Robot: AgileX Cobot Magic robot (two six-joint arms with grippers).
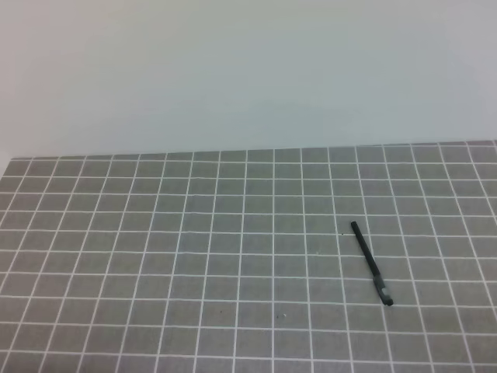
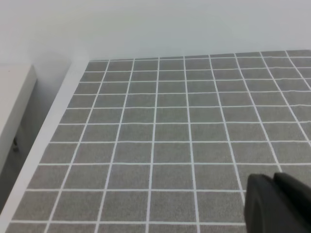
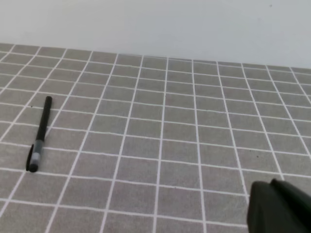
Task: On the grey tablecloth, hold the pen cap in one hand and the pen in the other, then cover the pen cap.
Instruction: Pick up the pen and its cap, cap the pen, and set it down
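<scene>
The pen (image 1: 370, 263) lies slantwise on the grey tablecloth (image 1: 194, 256), right of centre. The right wrist view has the pen (image 3: 41, 131) at far left. Its near end carries a thicker black piece with a small clip, which looks like the pen cap (image 3: 32, 160) seated on the pen; the pen cap (image 1: 385, 296) is the end nearest the front edge. Neither gripper shows in the exterior high view. Only a dark corner of my left gripper (image 2: 273, 194) shows, shut and empty, above bare cloth. My right gripper (image 3: 272, 201) is likewise shut and empty, well to the right of the pen.
A pale wall rises behind the cloth's far edge. In the left wrist view a white table border (image 2: 46, 136) runs along the cloth's left side, with a lower white surface (image 2: 12, 102) beyond it.
</scene>
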